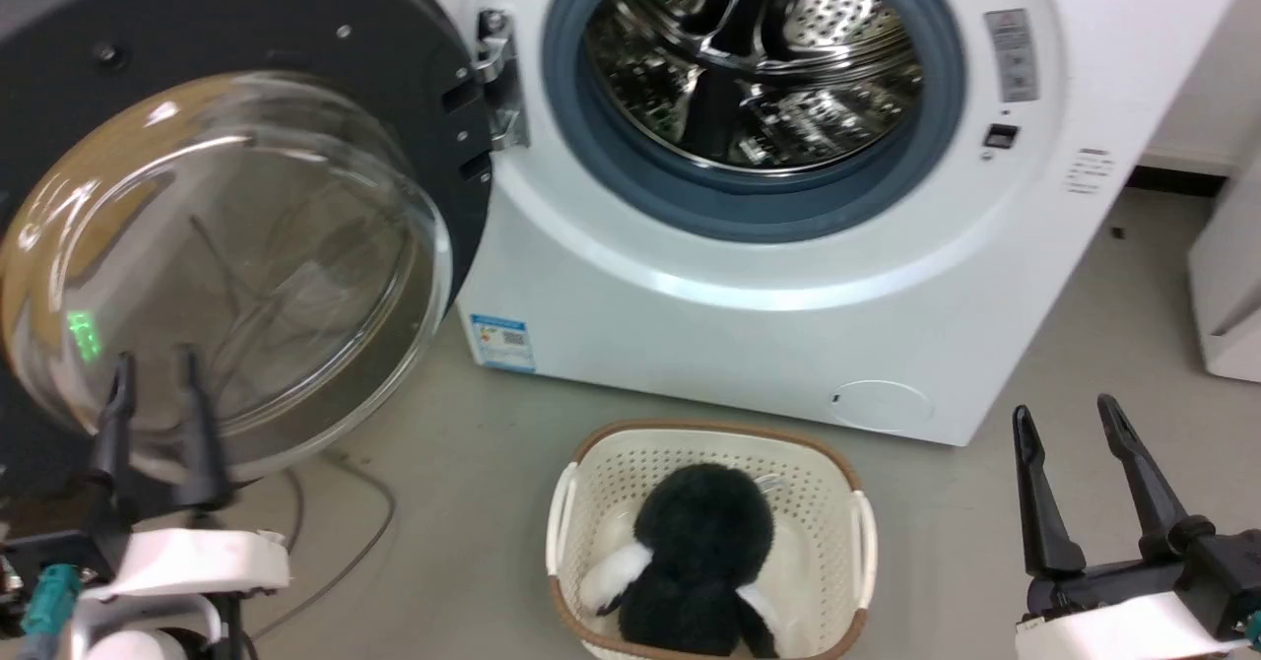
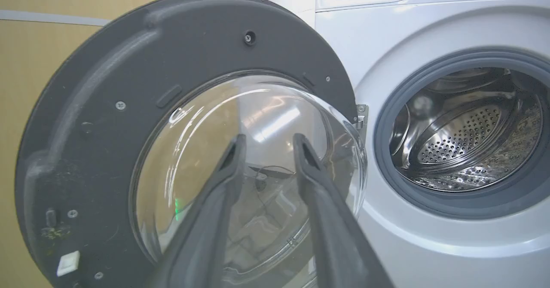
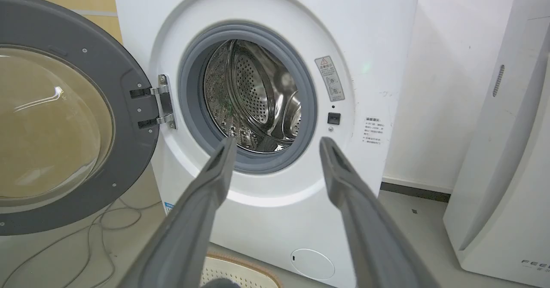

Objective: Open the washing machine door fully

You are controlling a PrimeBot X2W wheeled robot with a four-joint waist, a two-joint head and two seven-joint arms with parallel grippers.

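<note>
The washing machine door (image 1: 227,246) stands swung wide to the left on its hinge (image 1: 497,79), its dark inner ring (image 2: 99,107) and bulging glass bowl (image 3: 47,124) facing me. The white washing machine (image 1: 788,276) shows its steel drum (image 3: 253,94) inside the grey gasket (image 2: 429,202). My left gripper (image 1: 153,369) is open, its tips just in front of the glass bowl's lower part, nothing between them. My right gripper (image 1: 1066,412) is open at the lower right, well short of the machine and holding nothing.
A cream laundry basket (image 1: 847,488) with a black-and-white plush toy (image 1: 699,561) sits on the floor before the machine. Cables (image 3: 99,219) lie on the floor under the door. A white appliance (image 3: 507,163) stands to the right by the wall.
</note>
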